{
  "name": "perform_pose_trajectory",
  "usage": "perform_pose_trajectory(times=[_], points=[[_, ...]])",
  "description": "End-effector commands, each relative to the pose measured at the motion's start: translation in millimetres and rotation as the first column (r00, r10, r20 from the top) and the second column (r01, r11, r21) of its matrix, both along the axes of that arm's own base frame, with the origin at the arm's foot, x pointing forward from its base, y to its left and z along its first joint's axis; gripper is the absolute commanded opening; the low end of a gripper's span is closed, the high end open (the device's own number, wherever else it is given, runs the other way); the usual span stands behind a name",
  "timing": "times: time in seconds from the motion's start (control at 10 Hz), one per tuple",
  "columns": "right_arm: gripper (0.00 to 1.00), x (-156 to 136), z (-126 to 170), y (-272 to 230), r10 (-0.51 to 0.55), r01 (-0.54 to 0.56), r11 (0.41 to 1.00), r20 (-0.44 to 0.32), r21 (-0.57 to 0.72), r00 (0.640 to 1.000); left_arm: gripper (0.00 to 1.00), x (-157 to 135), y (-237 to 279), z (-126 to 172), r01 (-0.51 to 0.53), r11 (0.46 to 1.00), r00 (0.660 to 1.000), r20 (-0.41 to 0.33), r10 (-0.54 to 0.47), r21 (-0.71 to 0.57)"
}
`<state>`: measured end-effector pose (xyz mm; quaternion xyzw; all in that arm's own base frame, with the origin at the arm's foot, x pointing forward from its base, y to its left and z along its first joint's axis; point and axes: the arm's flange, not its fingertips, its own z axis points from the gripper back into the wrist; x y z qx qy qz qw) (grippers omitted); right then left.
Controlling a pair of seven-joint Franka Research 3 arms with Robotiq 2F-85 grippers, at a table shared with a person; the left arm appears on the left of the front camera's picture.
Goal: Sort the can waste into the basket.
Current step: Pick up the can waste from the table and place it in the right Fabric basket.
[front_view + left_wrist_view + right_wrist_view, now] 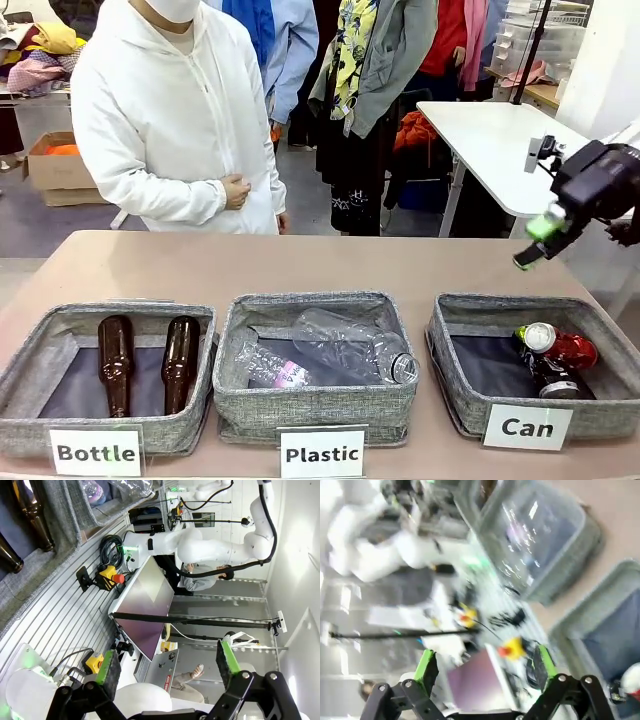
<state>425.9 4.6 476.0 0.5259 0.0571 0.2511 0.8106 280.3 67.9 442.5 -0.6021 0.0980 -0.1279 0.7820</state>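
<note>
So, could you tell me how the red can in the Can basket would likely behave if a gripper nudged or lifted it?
The red can lies on its side against the black-and-grey can, so a nudge would probably roll it until the Can basket wall stops it. Its small size suggests it is light. Its glossy, curved metal skin may slip between pads and dent under a hard squeeze.

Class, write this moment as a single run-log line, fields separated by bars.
red can and black can: in Can basket | right gripper: jaws open, empty, above table | left gripper: jaws open, empty
</note>
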Motion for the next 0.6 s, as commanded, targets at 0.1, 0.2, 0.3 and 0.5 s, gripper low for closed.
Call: perform_pose_trajectory(times=[0.1, 0.2, 0.3, 0.5], points=[[1.00, 13.7, 7.1, -12.3, -0.480, 0.577, 0.760, -0.339, 0.301, 0.809, 1.00, 1.3, -2.5, 4.1, -0.010, 1.000, 1.000, -0.005, 0.010, -0.019], [1.00, 12.0, 4.9, -20.5, -0.559, 0.657, 0.678, -0.347, 0.330, 0.753, 1.00, 1.3, -2.5, 4.1, -0.010, 1.000, 1.000, -0.005, 0.010, -0.019], [1.00, 10.5, 2.8, -27.1, -0.671, 0.754, 0.571, -0.345, 0.324, 0.656, 1.00, 1.3, -2.5, 4.1, -0.010, 1.000, 1.000, -0.005, 0.010, -0.019], [1.00, 9.0, -1.1, -33.5, -0.835, 0.880, 0.419, -0.286, 0.225, 0.470, 1.00, 1.3, -2.5, 4.1, -0.010, 1.000, 1.000, -0.005, 0.010, -0.019]])
